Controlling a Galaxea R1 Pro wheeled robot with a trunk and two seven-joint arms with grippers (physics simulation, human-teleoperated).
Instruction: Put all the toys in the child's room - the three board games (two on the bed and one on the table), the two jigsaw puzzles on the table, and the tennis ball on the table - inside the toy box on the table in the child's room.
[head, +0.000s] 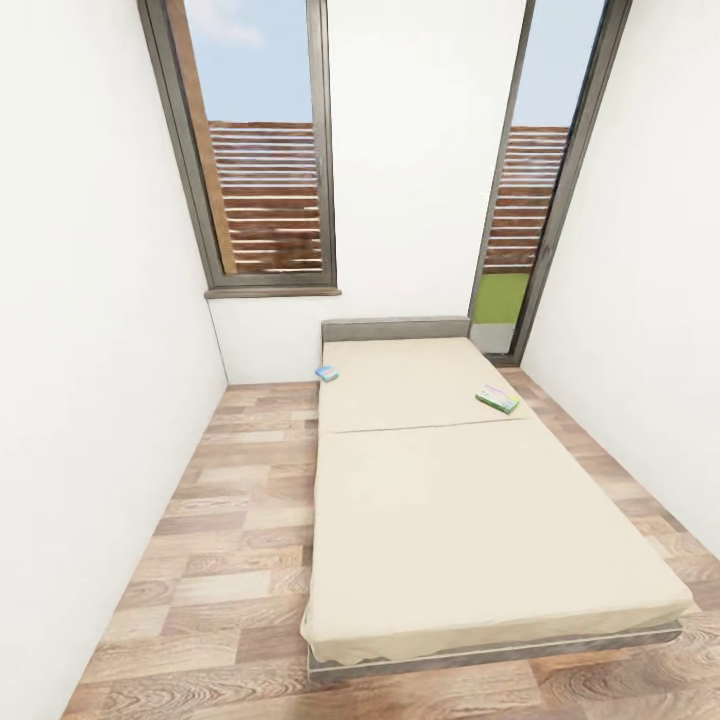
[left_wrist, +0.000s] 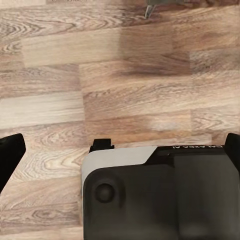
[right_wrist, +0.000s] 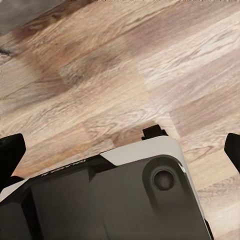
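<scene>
Head view: bed (head: 480, 520) foot end sits closest, 2 cream mattresses end to end, grey headboard against the far white wall between 2 tall windows. 2 board games lie on the far mattress: blue one (head: 327, 373) at its left edge, white-green one (head: 497, 399) near its right edge, well apart. Plank floor (head: 220, 560) runs along the bed's left side.

Left wrist view: left gripper (left_wrist: 120, 150) fingers spread wide, dark tips at both frame edges, nothing held, floor and robot base below.

Right wrist view: right gripper (right_wrist: 120, 150) also wide open, empty, over the floor
</scene>
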